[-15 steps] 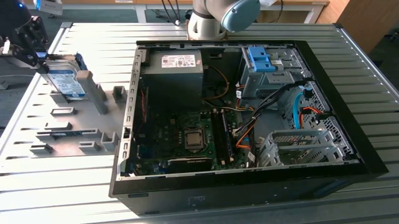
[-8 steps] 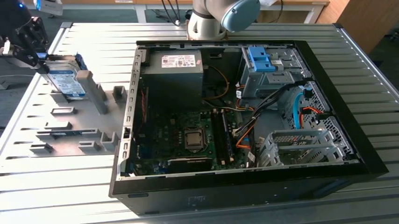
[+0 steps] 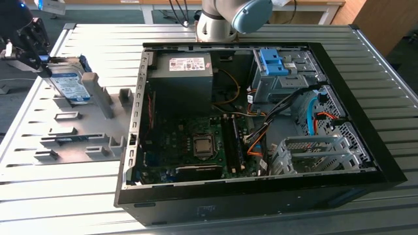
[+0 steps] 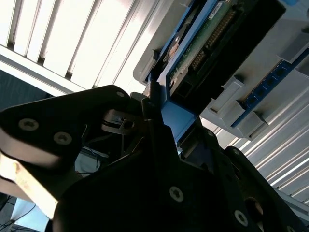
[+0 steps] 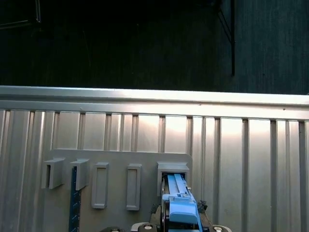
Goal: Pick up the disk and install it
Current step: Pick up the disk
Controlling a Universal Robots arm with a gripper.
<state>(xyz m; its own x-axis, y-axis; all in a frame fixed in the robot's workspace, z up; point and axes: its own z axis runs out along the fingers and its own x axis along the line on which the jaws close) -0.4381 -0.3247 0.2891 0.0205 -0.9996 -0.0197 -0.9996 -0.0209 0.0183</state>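
While it stands in the grey rack [image 3: 83, 123], the hand [image 3: 43, 65] is clamped on the disk [image 3: 68, 86].

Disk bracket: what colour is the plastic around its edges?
Blue. The bracket edging the disk shows best in the second wrist view.

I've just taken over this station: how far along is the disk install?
Nothing looks installed yet. The disk is at the grey holder rack on the exterior view's left, outside the open computer case. The gripper is right at it and grips it. Left: getting the disk into the case.
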